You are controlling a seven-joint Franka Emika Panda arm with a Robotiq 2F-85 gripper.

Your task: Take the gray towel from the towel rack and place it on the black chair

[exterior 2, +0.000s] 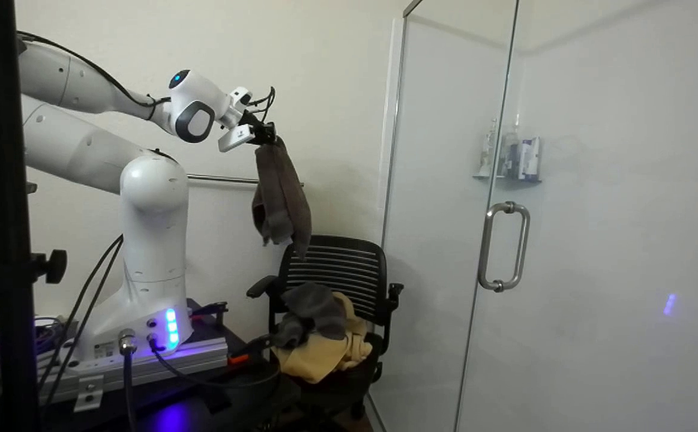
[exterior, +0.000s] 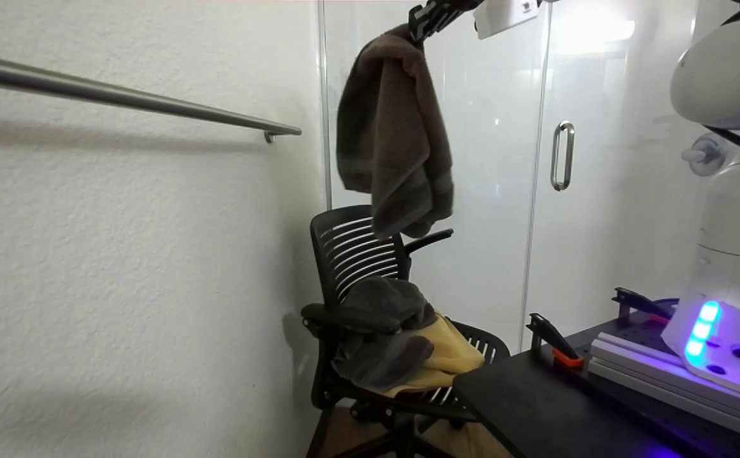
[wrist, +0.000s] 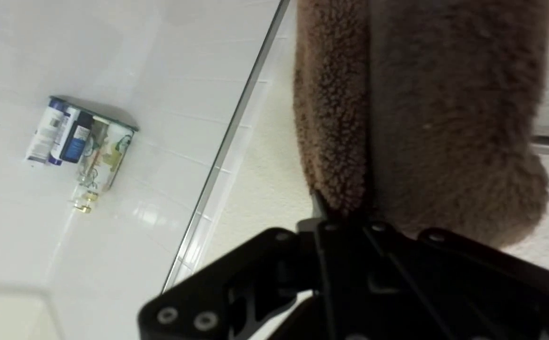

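At the end of the arm, the tool is clamped on the top of the brownish-gray towel. The towel hangs in the air, well apart from the rack, so the taking looks done. What remains, I judge, is lowering it onto the black chair, where a dark gray cloth and a yellow cloth lie, and letting go.

The brownish-gray towel is dangling mid-air, pinched at the top and drooping in loose, kinda messy folds, with a grayer band showing near the bottom. It's hanging apart from the silver towel bar. The black slat-back office chair is standing upright, its seat sitting lower than the towel.
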